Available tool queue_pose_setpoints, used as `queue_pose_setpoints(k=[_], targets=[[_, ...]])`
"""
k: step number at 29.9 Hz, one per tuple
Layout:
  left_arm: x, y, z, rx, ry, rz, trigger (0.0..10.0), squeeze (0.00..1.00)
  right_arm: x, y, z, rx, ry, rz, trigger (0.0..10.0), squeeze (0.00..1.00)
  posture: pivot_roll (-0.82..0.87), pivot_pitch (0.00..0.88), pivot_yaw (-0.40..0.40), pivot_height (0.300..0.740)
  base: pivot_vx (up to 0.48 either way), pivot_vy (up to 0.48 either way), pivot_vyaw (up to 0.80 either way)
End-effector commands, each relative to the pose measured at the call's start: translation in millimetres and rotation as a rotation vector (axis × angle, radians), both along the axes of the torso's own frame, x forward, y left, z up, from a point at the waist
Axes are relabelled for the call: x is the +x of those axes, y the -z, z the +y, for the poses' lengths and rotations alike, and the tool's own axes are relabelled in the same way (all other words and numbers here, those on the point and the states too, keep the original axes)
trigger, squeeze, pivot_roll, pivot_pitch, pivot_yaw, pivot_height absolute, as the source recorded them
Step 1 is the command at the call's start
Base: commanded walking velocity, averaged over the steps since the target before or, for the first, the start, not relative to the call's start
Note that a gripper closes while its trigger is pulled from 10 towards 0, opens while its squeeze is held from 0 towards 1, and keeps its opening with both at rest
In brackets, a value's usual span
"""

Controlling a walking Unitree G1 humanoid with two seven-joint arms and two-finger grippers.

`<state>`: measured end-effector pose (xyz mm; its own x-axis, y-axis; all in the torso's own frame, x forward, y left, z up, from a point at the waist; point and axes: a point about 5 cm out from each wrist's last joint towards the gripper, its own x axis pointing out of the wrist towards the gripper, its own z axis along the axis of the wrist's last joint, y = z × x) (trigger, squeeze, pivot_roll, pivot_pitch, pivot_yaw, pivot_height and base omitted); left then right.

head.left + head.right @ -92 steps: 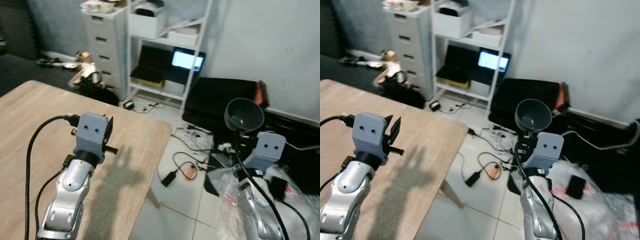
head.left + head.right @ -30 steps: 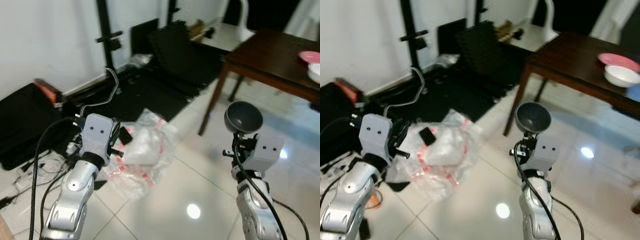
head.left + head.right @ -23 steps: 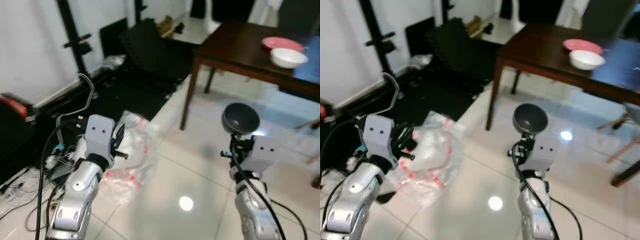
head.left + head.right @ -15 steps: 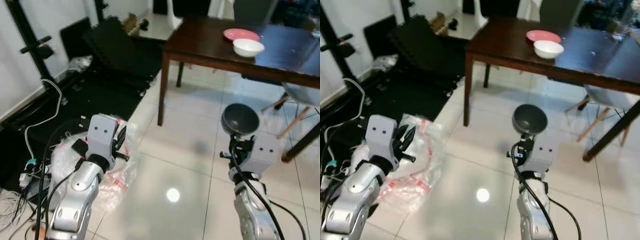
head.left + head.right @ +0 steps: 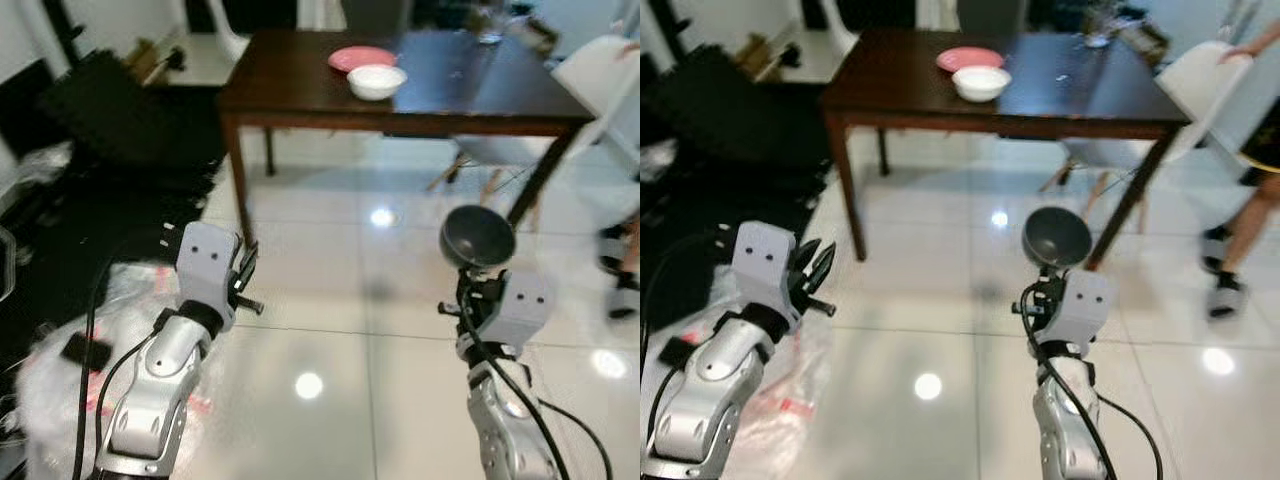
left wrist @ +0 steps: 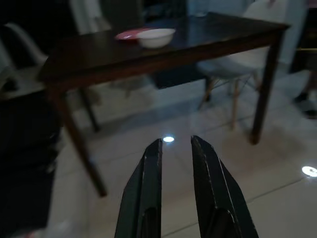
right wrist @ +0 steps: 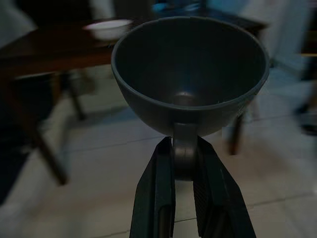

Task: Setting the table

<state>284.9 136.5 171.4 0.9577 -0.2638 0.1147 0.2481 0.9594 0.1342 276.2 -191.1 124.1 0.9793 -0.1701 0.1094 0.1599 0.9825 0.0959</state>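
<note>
So we've got the grey bowl (image 7: pixel 190 74) pinched by its stubby handle in our right tool (image 7: pixel 184 163), fingers clamped on either side of it, held up in the air over the tiled floor (image 5: pixel 940 300). The dark tabletop (image 5: pixel 1060 85) is straight ahead and well apart from us, so the whole thing comes down to closing that gap. The bowl has to go forward and up onto it. The tabletop's long side runs across our view. The right arm is the one carrying, so it's the obvious one to set it down.

Our left tool (image 6: pixel 176 153) is empty, fingers slightly parted, pointing toward the same tabletop.

Count-wise: one grey bowl in the tool, one white bowl (image 5: pixel 981 82) and one pink plate (image 5: pixel 970 59) already up there, touching or nearly so. A person's leg (image 5: pixel 1240 230) is off to the right.
</note>
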Motion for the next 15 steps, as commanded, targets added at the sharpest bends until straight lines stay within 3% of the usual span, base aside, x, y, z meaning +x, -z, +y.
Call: queue_pose_setpoints(k=[1, 9, 12, 13, 15], targets=[[-1.0, 3, 0.3, 0.006, -0.005, 0.013, 10.0, 0.0, -1.7, 3, 2.2, 0.001, -0.001, 0.014, 8.2, 0.0, 0.0, 0.0, 0.069, 0.74, 0.0, 0.0, -0.8], [0.1, 2, -0.9, 0.007, -0.004, 0.008, 10.0, 0.0, -1.8, 3, 2.6, 0.002, -0.001, 0.013, 8.3, 0.0, 0.0, 0.0, 0.07, 0.74, 0.0, 0.0, -0.8], [0.7, 1, -2.0, 0.018, 0.003, -0.01, 10.0, 0.0, -1.0, 2, 5.9, 0.009, -0.023, 0.001, 8.9, 0.0, 0.0, 0.0, 0.07, 0.74, 0.0, 0.0, -0.8], [0.9, 1, -1.8, 0.016, 0.003, -0.017, 10.0, 0.0, -0.8, 1, 8.2, 0.013, -0.041, -0.006, 9.9, 0.0, 0.0, 0.0, 0.072, 0.74, 0.0, 0.0, -0.8], [2.2, 1, -1.2, 0.043, -0.004, -0.028, 10.0, 0.0, -0.7, -2, 14.1, 0.024, -0.083, -0.025, 10.0, 0.0, 0.0, 0.0, 0.072, 0.74, 0.426, 0.0, -0.27]])
